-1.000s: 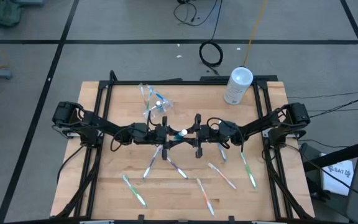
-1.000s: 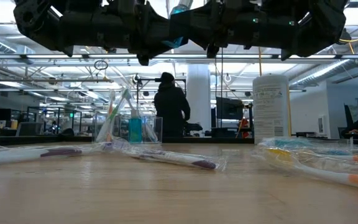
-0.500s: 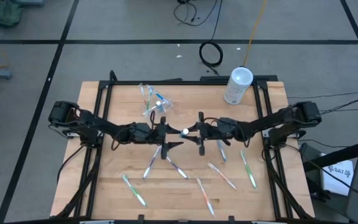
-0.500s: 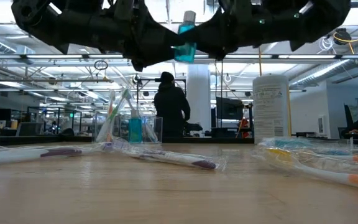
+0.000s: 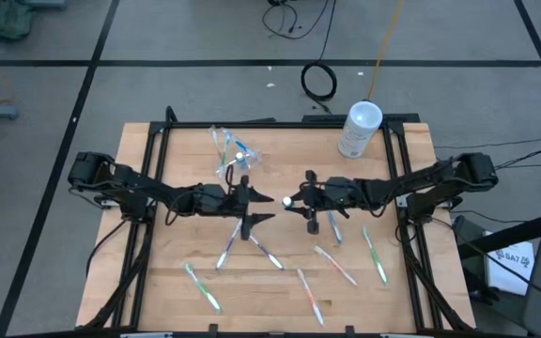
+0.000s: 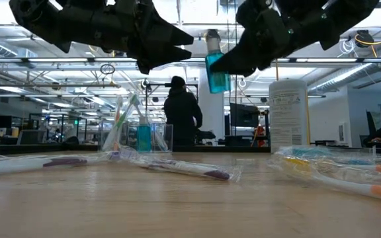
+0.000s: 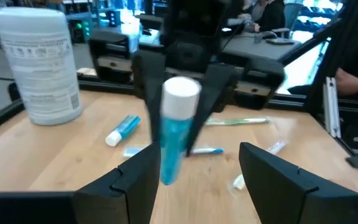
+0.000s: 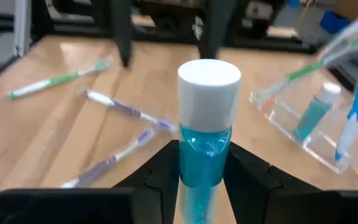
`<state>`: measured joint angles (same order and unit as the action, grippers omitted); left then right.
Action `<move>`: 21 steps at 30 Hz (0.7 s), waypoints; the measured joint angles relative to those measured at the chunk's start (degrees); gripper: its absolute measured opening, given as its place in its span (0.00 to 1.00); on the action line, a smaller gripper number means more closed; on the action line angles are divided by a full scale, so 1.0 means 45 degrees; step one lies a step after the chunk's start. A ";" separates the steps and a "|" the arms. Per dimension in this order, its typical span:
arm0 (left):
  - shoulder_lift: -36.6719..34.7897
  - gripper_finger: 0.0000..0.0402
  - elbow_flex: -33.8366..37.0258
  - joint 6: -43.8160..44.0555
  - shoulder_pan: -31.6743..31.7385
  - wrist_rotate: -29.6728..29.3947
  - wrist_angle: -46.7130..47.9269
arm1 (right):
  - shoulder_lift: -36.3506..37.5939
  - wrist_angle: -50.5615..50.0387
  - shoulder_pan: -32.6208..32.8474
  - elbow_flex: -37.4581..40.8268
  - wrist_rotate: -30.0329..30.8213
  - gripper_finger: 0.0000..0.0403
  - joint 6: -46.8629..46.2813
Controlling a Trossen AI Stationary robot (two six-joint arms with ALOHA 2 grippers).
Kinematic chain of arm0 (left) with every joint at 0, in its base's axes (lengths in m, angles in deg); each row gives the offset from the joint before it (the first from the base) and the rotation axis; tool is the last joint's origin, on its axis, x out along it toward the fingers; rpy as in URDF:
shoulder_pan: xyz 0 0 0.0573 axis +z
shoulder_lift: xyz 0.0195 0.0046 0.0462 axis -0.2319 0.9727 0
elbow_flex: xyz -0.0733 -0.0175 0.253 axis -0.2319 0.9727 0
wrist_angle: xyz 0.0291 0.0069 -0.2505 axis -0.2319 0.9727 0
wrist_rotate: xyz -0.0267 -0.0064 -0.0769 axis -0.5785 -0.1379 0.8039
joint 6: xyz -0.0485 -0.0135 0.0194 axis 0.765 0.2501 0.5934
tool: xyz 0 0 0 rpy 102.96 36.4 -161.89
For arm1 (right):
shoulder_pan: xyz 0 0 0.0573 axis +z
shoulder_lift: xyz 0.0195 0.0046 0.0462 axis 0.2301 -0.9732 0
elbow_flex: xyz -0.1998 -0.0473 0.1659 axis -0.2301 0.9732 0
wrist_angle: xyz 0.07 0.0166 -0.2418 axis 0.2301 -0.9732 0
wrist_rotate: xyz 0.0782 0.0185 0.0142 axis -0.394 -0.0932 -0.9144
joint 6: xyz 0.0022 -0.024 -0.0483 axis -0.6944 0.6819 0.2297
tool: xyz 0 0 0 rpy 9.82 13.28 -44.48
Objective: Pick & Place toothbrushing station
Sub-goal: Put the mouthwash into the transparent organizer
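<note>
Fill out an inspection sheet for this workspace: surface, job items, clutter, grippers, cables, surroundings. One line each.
Surface: wooden table top in a black frame, no spills seen.
Job's things: clear box holding toothbrushes and a tube at the far side; loose toothbrushes scattered across the near half; one teal tube held in the air, another lying on the table.
Clutter: white canister at the far right corner.
Grippers: right gripper shut on the teal tube, cap up; left gripper open, facing it, apart.
Cables: coiled black cable on the floor.
Surroundings: a person standing beyond the table.
</note>
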<state>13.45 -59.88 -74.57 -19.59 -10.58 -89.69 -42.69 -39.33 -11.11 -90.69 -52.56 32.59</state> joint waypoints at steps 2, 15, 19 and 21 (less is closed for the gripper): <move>-0.0200 0.56 -0.0111 -0.0141 0.0035 0.0193 0.0392 | -0.0008 -0.0192 -0.0112 0.0005 0.0005 0.25 -0.0107; -0.0661 0.56 -0.5994 -0.1437 0.0393 -0.0504 1.1152 | -0.0005 -0.0168 -0.0326 0.0005 -0.0005 0.25 -0.0126; -0.0656 0.56 -0.6772 -0.1474 0.0393 -0.0507 1.1494 | -0.0005 -0.0168 -0.0330 0.0005 -0.0008 0.25 -0.0126; -0.0654 0.56 -0.6952 -0.1393 0.0395 -0.0131 1.1516 | -0.0005 -0.0164 -0.0330 0.0005 -0.0007 0.25 -0.0126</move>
<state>10.51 -91.17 -80.84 -17.81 -11.16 -37.87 -42.71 -40.07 -12.59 -90.67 -52.59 32.02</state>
